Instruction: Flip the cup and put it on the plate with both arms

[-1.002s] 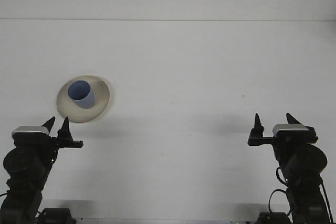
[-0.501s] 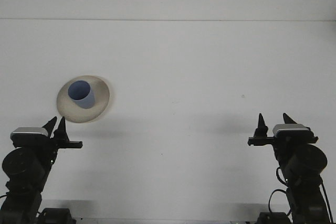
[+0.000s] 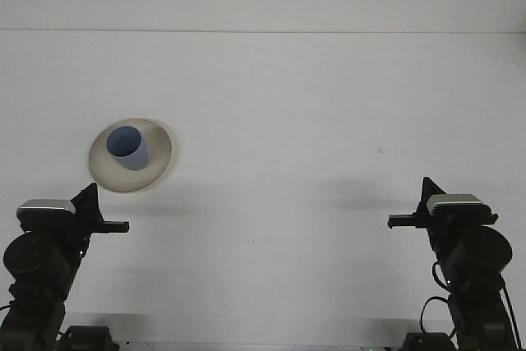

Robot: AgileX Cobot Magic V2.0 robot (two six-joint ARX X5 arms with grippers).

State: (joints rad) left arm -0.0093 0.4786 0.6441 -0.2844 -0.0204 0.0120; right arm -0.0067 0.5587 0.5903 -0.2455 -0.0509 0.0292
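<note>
Bright, even light is washing over the white table (image 3: 312, 121), leaving it nearly featureless and slightly overexposed. Soft shadows are falling toward the camera: a faint grey band is lying just below the plate (image 3: 131, 155), and dim patches are spreading across the near table between the two arms. The dark arms are reading almost as silhouettes against the glare. Focus is holding fairly sharp throughout, with mild grain and no obvious edge distortion.
</note>
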